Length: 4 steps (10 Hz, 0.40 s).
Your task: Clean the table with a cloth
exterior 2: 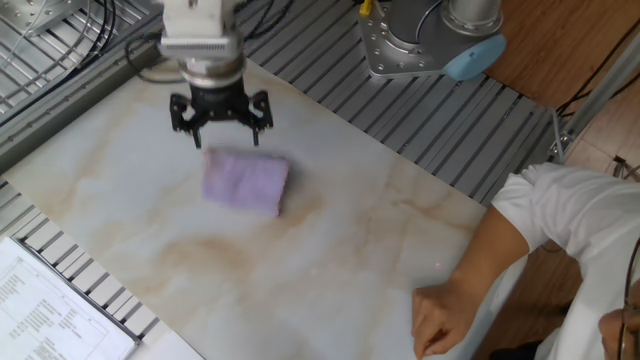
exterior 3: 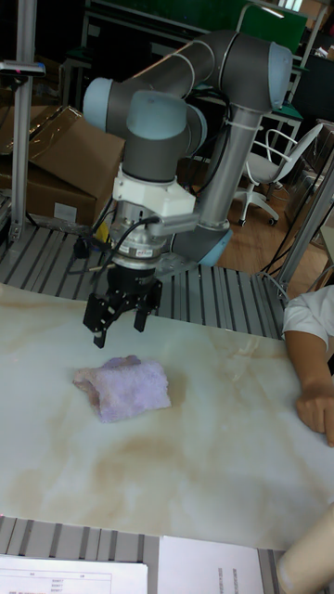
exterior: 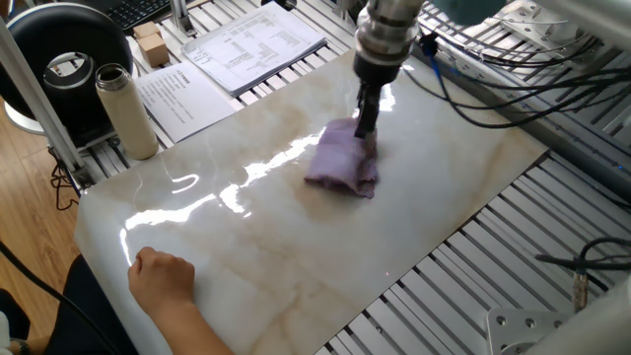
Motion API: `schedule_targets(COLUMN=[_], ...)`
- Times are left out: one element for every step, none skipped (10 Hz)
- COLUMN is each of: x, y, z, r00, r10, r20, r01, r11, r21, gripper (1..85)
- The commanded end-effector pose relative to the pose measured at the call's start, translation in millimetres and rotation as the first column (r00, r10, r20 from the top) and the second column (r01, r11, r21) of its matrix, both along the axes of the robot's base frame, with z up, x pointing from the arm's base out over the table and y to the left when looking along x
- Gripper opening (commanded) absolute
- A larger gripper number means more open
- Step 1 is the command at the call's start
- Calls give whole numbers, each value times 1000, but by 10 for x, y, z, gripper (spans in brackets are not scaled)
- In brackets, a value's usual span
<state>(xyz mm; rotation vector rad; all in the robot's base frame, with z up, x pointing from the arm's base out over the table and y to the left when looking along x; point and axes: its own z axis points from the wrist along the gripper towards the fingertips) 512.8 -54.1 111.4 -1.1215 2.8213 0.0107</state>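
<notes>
- The counter is a glossy cream marble slab with tan veins, bright with glare, resting on a ribbed grey aluminium frame.
- Printed paper sheets, a beige flask and a black round device sit past its far edge.
- A person's hand rests in a loose fist on the near corner.
- The cloth lies near the slab's middle: lavender, fuzzy, a flattish lumpy pad.
- The gripper hangs just above the cloth's edge, fingers spread, holding nothing.
</notes>
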Motion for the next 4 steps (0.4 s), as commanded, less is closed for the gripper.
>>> schedule_targets(x=[-77,-42,-33,-41], y=[-11,23,75,122], z=[176,142,130,139], r00=[1000,1000,1000,1000], r10=[9,14,11,0], r20=[1,2,-4,-17], r01=[-9,-14,-11,1], r11=[1000,1000,1000,1000], r21=[-2,0,10,13], gripper=[850,850,850,840])
